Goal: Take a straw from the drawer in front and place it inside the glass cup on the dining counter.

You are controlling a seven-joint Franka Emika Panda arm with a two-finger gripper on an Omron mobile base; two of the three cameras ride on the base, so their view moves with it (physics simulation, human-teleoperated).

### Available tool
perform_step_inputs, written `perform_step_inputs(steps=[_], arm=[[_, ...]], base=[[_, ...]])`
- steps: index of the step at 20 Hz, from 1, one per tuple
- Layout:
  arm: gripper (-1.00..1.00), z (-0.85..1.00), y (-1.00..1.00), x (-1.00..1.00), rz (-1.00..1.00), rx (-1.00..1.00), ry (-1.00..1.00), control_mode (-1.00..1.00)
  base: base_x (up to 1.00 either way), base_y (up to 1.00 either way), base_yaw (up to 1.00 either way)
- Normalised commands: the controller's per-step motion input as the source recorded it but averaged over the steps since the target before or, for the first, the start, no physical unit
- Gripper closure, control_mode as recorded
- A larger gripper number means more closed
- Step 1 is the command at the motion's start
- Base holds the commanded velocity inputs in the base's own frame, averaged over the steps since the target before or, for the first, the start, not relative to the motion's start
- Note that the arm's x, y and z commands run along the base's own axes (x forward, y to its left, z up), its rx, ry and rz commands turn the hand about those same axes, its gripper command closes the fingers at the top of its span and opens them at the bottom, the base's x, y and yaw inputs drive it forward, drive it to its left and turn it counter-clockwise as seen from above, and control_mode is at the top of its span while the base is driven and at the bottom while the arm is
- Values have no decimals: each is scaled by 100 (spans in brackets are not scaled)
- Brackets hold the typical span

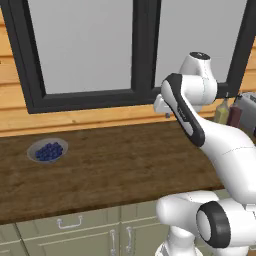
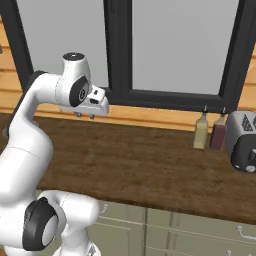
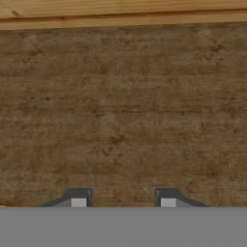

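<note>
Claw is hanging open above the dark wood counter, fingers spread wide with nothing between them — just bare wood grain below in the hand view. It's sitting high up, well away from the back wall. A drawer with a small metal bar handle is showing shut below the counter edge. A bowl of blueberries is resting off to the left; two bottles and a toaster are standing close together to the right.
</note>
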Motion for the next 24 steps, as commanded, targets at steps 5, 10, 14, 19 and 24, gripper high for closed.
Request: perform_step_inputs(steps=[5, 10, 14, 19, 24], arm=[[-100, 0, 0, 0, 0, 0, 0, 100], [-100, 0, 0, 0, 0, 0, 0, 100], [-100, 0, 0, 0, 0, 0, 0, 100], [-100, 0, 0, 0, 0, 0, 0, 100], [-100, 0, 0, 0, 0, 0, 0, 100]], base=[[-38, 9, 0], [-65, 77, -13], [-37, 97, -33], [-4, 83, -51], [0, 53, -51]])
